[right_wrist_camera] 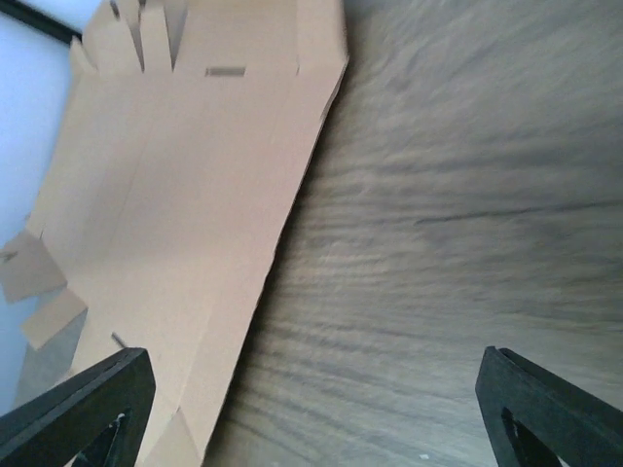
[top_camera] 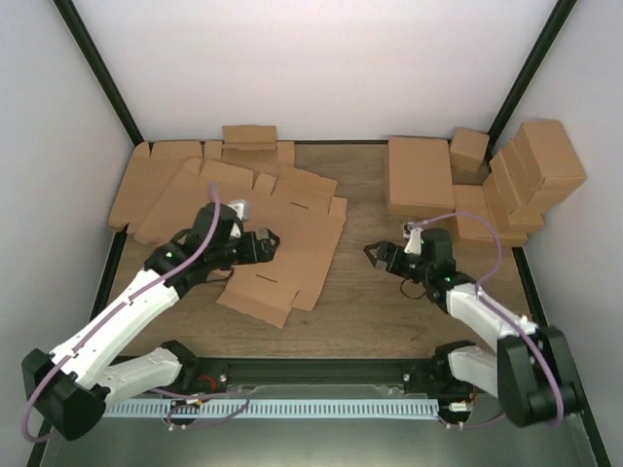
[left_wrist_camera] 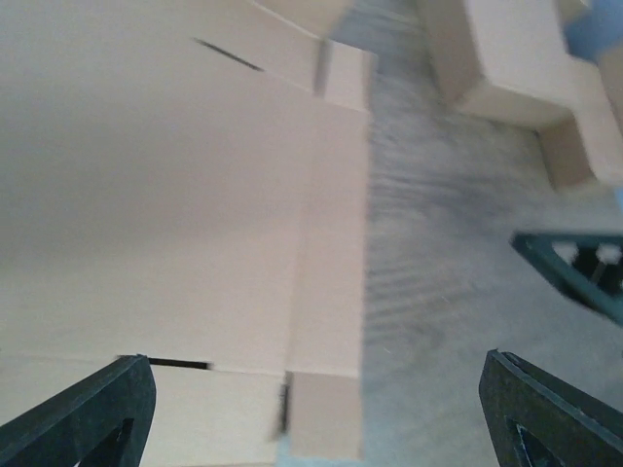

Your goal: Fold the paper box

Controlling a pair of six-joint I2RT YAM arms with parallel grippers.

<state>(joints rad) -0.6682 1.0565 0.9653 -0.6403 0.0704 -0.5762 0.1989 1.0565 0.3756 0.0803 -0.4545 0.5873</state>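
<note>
Fold pending: the box (top_camera: 302,226) is seen lying flat and unfolded on the tabletop (top_camera: 360,302), left of centre, near the blanks (top_camera: 156,185) piled at the far-left corner. The left gripper (top_camera: 275,245) is held spread over the box, apparently clear of it, though blur leaves contact uncertain. The right gripper (top_camera: 370,258) is spread over bare wood near the box's right edge. A side flap is best caught near its crease and raised evenly. Open room is left along the near edge; finished boxes (top_camera: 526,175) crowd the far-right corner.
</note>
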